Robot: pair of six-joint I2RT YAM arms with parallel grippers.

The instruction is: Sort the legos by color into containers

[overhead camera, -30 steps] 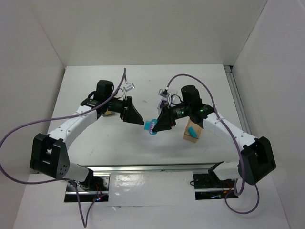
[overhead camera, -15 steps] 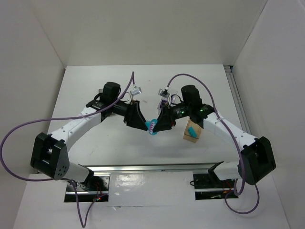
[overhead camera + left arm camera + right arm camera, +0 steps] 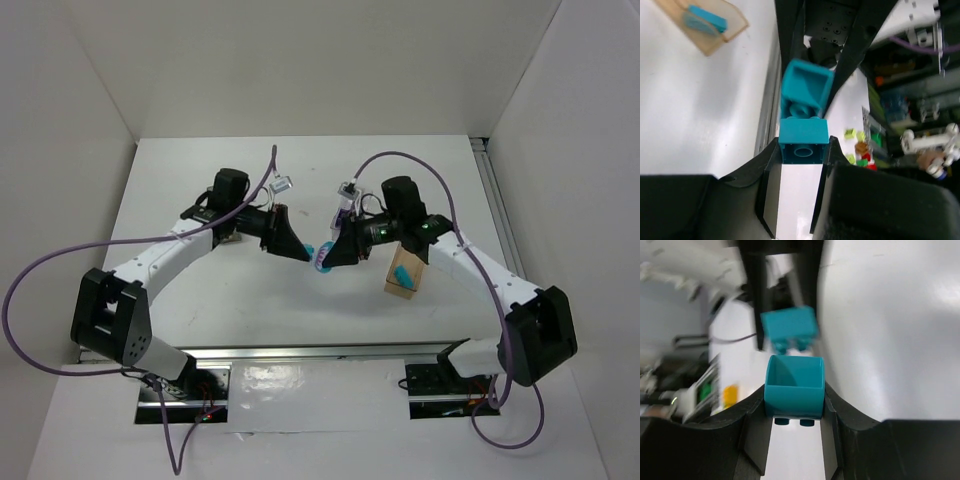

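Note:
Both grippers meet above the middle of the table. My left gripper [image 3: 304, 254] [image 3: 803, 149] is shut on a teal lego [image 3: 803, 142], gripped by its sides at the fingertips. Facing it, my right gripper [image 3: 327, 262] [image 3: 794, 396] is shut on a second teal lego [image 3: 794, 389] with its hollow side toward the left gripper. From the left wrist view that second lego [image 3: 806, 92] sits tilted, just apart from the first. An amber container [image 3: 404, 278] [image 3: 710, 30] lies to the right and holds one more teal lego [image 3: 402, 271] [image 3: 707, 19].
A few purple pieces [image 3: 345, 212] show just behind the right wrist. Purple cables loop off both arms. White walls close the table on the left, back and right. The arm bases and a metal rail [image 3: 320, 352] line the near edge.
The left arm swung in from the left and its jaws shut on a teal lego at the right gripper's tip. The right gripper kept its grip and barely moved.

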